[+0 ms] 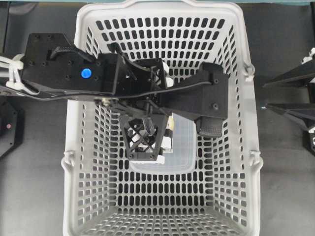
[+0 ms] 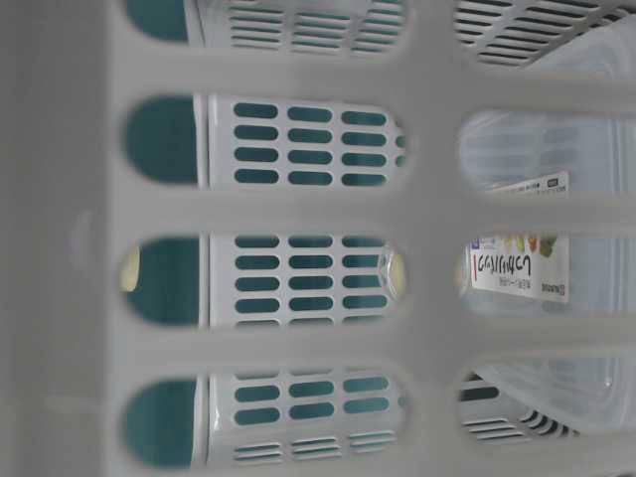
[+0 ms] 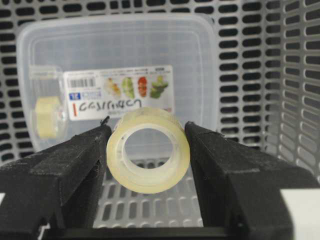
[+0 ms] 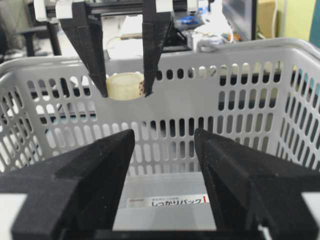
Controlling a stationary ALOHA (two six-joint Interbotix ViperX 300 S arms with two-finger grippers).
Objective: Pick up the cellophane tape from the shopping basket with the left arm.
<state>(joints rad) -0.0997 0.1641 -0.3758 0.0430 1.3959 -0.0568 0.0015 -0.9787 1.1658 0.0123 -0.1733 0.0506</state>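
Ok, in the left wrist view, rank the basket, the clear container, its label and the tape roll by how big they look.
1. shopping basket, filling the frame
2. clear plastic container
3. white label and cellophane tape roll: these look about alike, and the roll sits much nearer the camera, so I won't rank them.

Looks like a robotics lab bench, not a shop, despite the large light-grey slotted plastic shopping basket (image 1: 86, 147). It sits on a dark matte tabletop (image 1: 285, 187) with black robot arm hardware on both sides: flat black plates with a blue round dot (image 1: 85, 73), bundled white cables (image 1: 12, 73), and black pointed arm parts (image 1: 290, 78) at the right edge. The right wrist view looks past the basket rim into a cluttered, blurred room: a dark monitor-like screen (image 4: 240, 17), a yellow-green wall patch (image 4: 297, 20) and desk clutter (image 4: 210, 32). Teal backing (image 2: 159, 283) shows through the basket slots at table level.
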